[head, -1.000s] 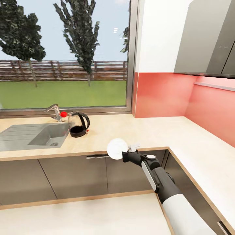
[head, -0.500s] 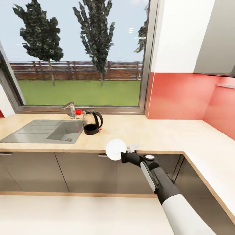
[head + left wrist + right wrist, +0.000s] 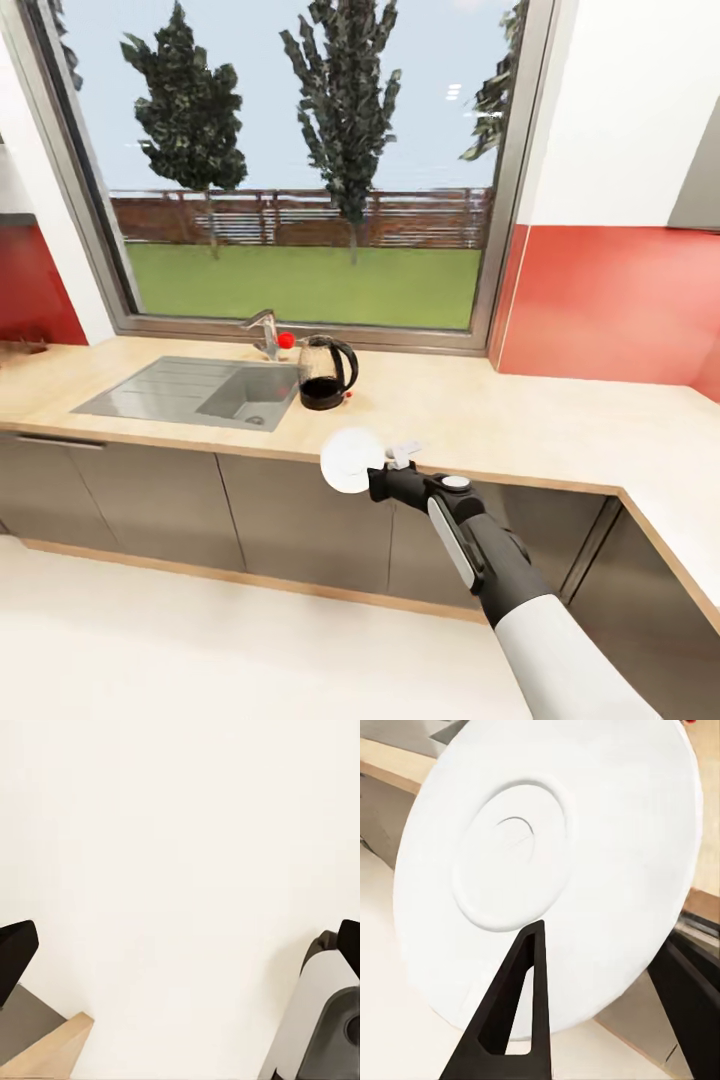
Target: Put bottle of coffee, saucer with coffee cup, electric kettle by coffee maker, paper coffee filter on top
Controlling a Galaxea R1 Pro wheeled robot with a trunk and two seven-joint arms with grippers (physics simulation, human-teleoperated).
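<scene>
Right claw (image 3: 378, 478) pinching white saucer (image 3: 352, 459) by rim, held out in air just in front of counter edge (image 3: 500, 420). Left claw (image 3: 180, 945) fingers wide apart, nothing between, just pale floor (image 3: 180, 832) under it. Kettle (image 3: 326, 372) sits on counter right beside sink (image 3: 190, 388), tap (image 3: 265, 332) behind, window (image 3: 310, 170) above.
</scene>
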